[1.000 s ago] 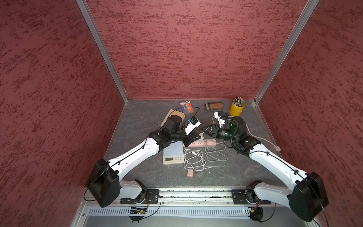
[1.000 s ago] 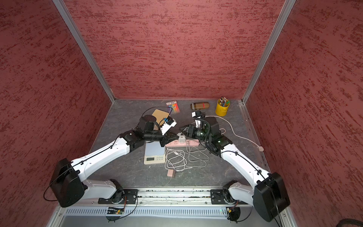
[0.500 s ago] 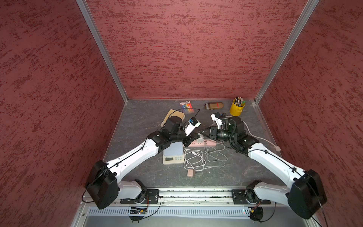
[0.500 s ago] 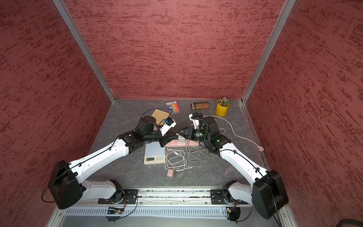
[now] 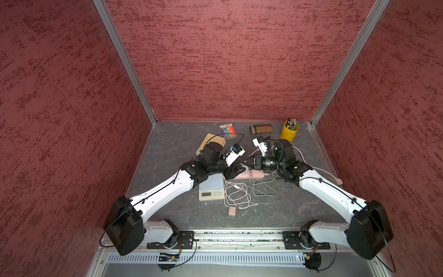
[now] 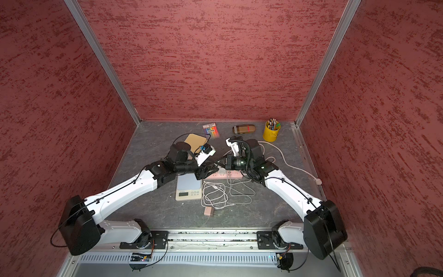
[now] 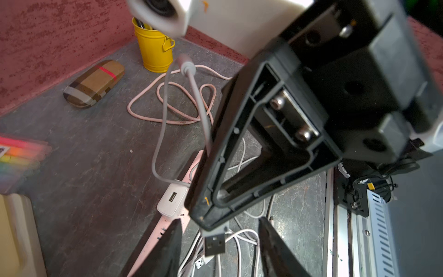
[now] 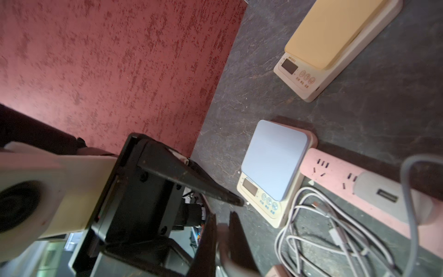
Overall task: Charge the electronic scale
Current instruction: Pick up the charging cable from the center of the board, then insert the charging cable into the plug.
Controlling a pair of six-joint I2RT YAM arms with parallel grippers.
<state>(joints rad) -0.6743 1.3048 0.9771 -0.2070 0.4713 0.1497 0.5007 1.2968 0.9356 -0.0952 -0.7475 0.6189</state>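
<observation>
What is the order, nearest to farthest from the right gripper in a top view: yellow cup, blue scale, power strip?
Right gripper, shut on a USB plug:
1. Power strip, right below it.
2. Blue scale, toward the left arm.
3. Yellow cup, back right corner.

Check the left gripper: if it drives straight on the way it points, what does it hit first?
The USB plug. It sits just ahead, between the open fingers of the left gripper, pinched at the tip of the right gripper. Depth is hard to judge, but contact looks close.
</observation>
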